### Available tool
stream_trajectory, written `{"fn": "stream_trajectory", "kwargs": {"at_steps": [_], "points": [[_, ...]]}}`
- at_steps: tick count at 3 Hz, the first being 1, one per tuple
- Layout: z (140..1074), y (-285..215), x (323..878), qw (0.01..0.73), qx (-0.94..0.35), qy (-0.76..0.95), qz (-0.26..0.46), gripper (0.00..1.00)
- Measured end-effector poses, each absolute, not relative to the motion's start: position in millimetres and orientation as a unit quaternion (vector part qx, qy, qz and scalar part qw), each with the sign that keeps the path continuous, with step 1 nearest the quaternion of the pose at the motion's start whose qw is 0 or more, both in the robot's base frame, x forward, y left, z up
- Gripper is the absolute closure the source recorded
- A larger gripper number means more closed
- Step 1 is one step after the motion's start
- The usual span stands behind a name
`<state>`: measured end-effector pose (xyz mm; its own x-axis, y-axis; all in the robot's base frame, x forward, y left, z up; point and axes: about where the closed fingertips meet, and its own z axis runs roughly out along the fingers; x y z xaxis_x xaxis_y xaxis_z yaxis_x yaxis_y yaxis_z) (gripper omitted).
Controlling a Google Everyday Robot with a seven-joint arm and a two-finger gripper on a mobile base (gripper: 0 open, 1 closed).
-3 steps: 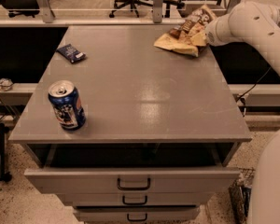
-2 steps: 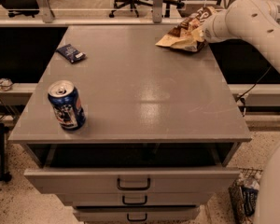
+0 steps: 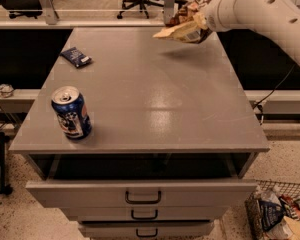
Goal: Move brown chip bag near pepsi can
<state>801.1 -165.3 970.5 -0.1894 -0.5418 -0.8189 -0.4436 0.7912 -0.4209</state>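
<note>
There is one brown chip bag (image 3: 181,28), and it hangs in the air above the far right part of the grey table (image 3: 155,99), tilted, with its cream-tan underside facing down and a soft shadow on the tabletop beneath it. The single gripper (image 3: 201,20), at the end of the white arm (image 3: 260,9) that reaches in from the upper right, holds the bag by its right end, its tips mostly hidden behind the crinkled foil. One pepsi can (image 3: 71,112) stands upright near the front left corner, well apart from the bag. One small dark blue packet (image 3: 76,57) lies flat by the far left edge. Below the tabletop are three drawers, each with one handle; the top drawer (image 3: 142,193) is pulled out a little. A wire basket (image 3: 277,211) of snack packs sits on the floor at lower right. Compared with a moment ago, the bag has risen off the tabletop and moved slightly left; the can and packet have stayed put.
</note>
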Motion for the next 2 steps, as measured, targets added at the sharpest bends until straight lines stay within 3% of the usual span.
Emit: {"fn": "stream_trajectory", "kwargs": {"at_steps": [2], "points": [[970.0, -149.5, 790.3, 0.548, -0.338, 0.765, -0.021, 1.0]]}}
